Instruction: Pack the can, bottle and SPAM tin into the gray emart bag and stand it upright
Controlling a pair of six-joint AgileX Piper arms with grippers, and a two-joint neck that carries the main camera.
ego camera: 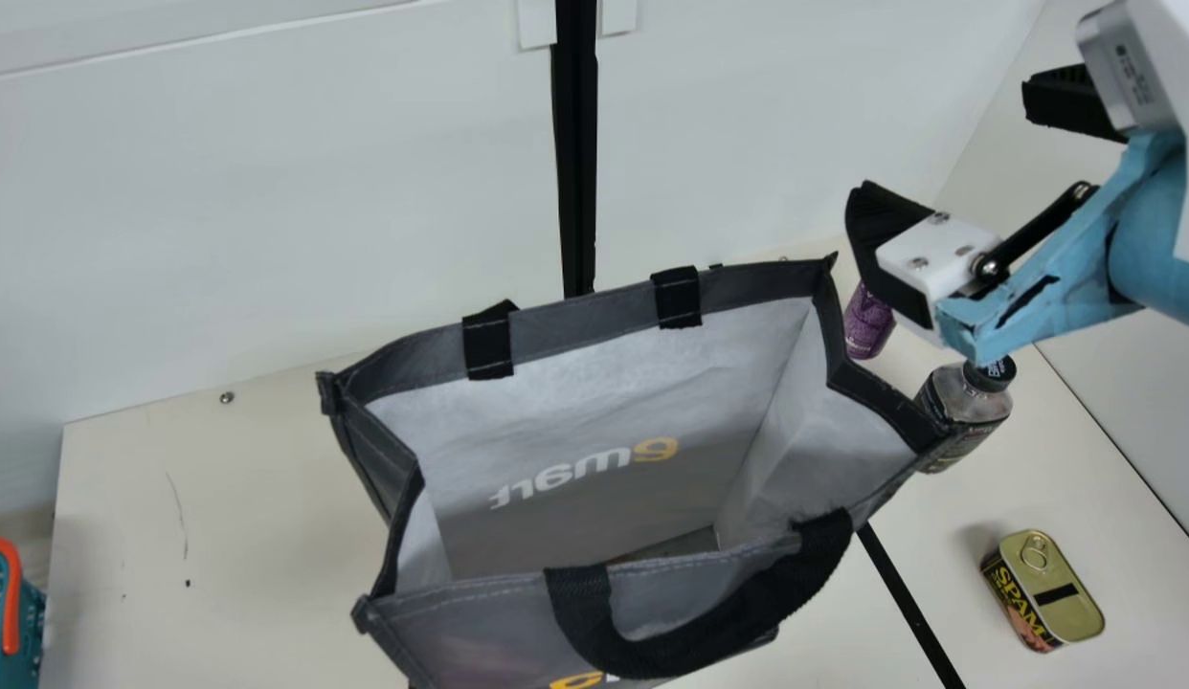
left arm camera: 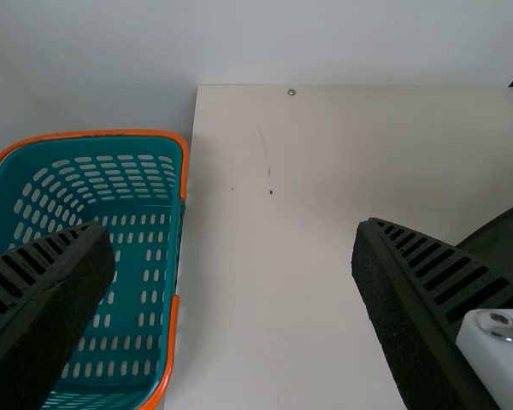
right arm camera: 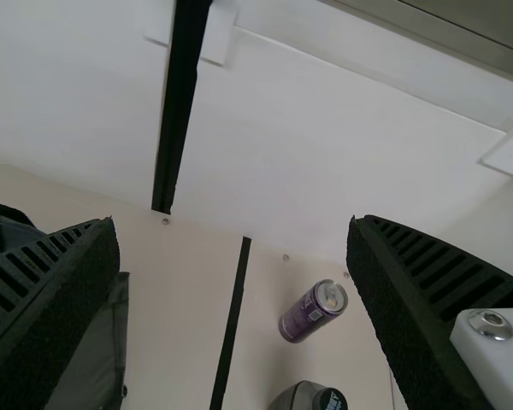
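Can [ego camera: 867,328], bottle [ego camera: 963,407] and SPAM tin [ego camera: 1052,591] sit toward your worktop's [ego camera: 221,536] right edge; bag [ego camera: 580,333] gapes beside them; right gripper [ego camera: 944,151], left gripper [left arm camera: 232,229] spread.

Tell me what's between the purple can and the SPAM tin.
The black-capped bottle stands between the can and the SPAM tin, as the main view shows.

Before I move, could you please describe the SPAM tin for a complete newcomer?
On the table stands the open gray bag. To its right in the main view, past the black line, sits the SPAM tin, its gold lid bearing a pull ring. It is low and boxy, unlike the bottle and purple can.
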